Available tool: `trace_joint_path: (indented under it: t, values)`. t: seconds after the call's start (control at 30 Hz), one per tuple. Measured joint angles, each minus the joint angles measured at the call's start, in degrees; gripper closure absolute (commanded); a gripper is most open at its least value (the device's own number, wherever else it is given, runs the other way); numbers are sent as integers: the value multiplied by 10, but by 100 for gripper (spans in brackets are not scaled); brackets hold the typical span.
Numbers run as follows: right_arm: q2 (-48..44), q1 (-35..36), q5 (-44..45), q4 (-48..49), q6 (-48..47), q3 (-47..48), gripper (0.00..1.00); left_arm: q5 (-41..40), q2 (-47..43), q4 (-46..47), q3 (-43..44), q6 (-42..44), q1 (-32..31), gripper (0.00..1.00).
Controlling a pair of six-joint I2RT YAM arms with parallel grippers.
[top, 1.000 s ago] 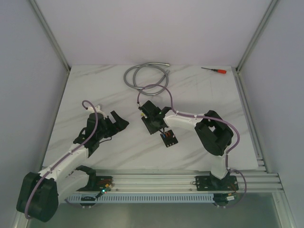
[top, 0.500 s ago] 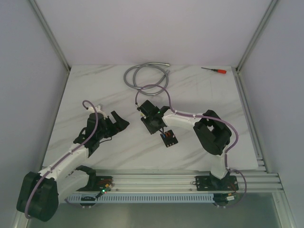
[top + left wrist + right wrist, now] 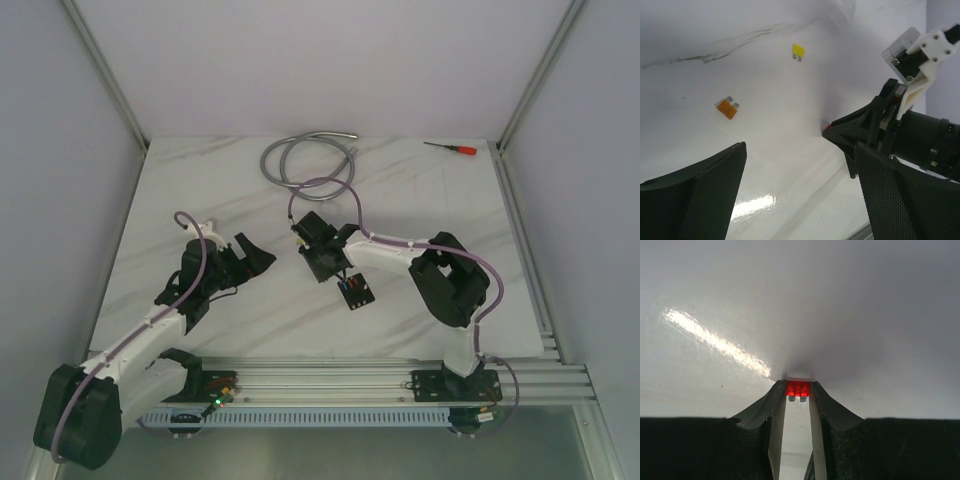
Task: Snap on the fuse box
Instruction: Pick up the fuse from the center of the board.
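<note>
The fuse box (image 3: 355,290) is a small black block with coloured fuses in its face. It lies on the white marble table just in front of my right wrist. My right gripper (image 3: 311,256) points down at the table to the left of the fuse box. In the right wrist view it (image 3: 797,390) is shut on a small red fuse (image 3: 797,388) held at the fingertips, close to the table top. My left gripper (image 3: 252,254) is open and empty over bare table (image 3: 800,150), left of the right gripper (image 3: 890,125).
An orange fuse (image 3: 726,108) and a yellow fuse (image 3: 798,50) lie loose on the table beyond the left gripper. A coiled grey cable (image 3: 305,160) lies at the back centre. A red-handled screwdriver (image 3: 452,148) lies at the back right. An aluminium rail (image 3: 330,380) runs along the near edge.
The right wrist has shifted very slightly back and forth over the same spot. The left arm and the fuse box have not moved.
</note>
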Motion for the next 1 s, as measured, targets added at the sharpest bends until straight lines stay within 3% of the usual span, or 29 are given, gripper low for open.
trace_joint_path:
  t: [0.17,0.33,0.57,1.0]
  values:
    - [-38,-3,4,-2,37,-29,77,7,-28,40,-25,-7,-21,8]
    - [-136,-7,13,14,83,-58,77,3,-57,85,-34,-9,-60,13]
    - [-276,-8,19,91,169,-120,77,-52,-70,173,-55,-7,-155,21]
    - [-379,-6,19,185,273,-222,76,-150,34,255,0,49,-287,46]
